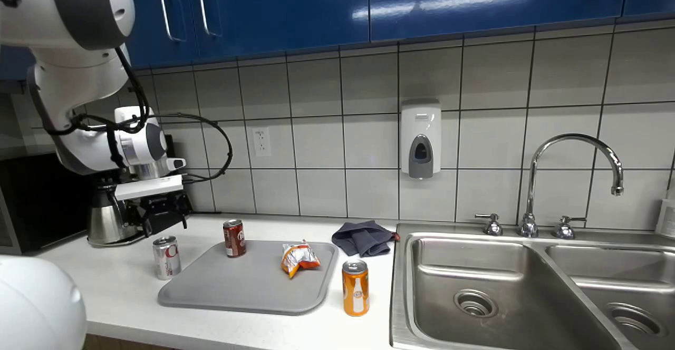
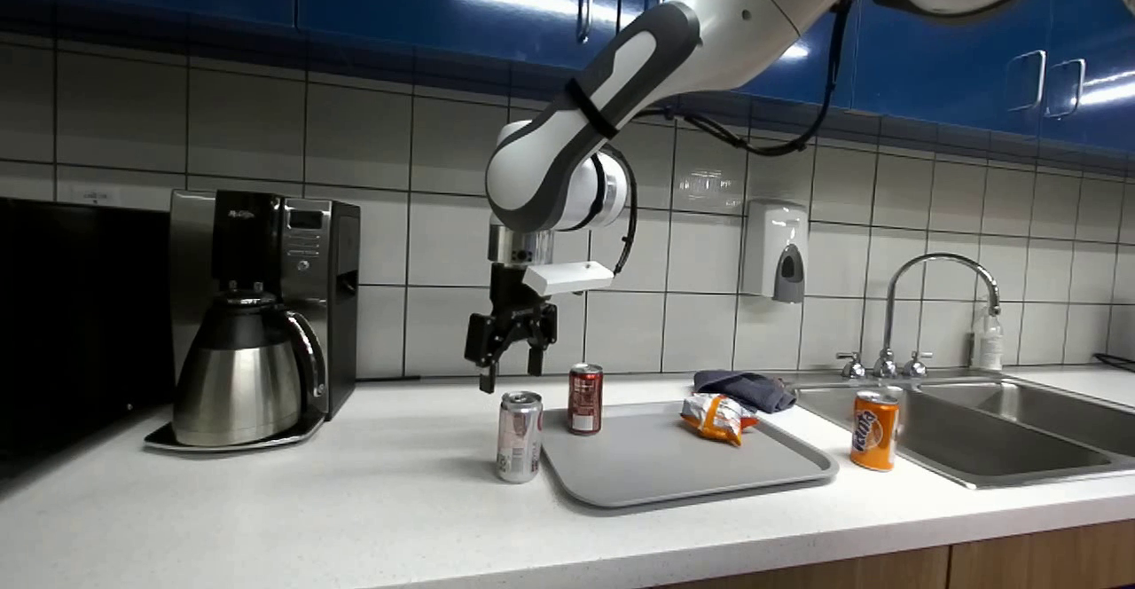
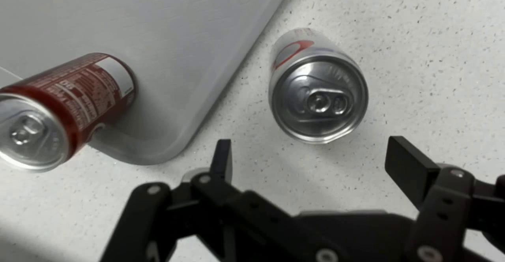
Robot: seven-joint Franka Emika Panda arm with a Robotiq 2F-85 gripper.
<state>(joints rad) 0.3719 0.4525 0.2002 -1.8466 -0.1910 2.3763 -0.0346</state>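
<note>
My gripper [image 1: 166, 226] is open and empty. It points down above the counter, as both exterior views show [image 2: 512, 373]. Nearest is a silver can [image 2: 519, 438], upright on the counter beside the grey tray [image 1: 237, 292]. In the wrist view the silver can [image 3: 318, 96] shows its top just ahead of the two fingertips [image 3: 309, 155], touching neither. A dark red can [image 2: 585, 399] stands on the tray's corner and appears at the left of the wrist view [image 3: 79, 92]. A silver-and-orange snack bag [image 1: 299, 258] lies on the tray. An orange can [image 1: 355, 288] stands between tray and sink.
A coffee maker [image 2: 344, 323] with a steel carafe [image 2: 244, 376] stands at the back left. A dark cloth [image 1: 364, 238] lies behind the tray by the steel sink [image 1: 403, 287] with its tall faucet [image 1: 532, 181]. A soap dispenser [image 1: 421, 139] hangs on the tiled wall under blue cabinets [image 1: 285, 7].
</note>
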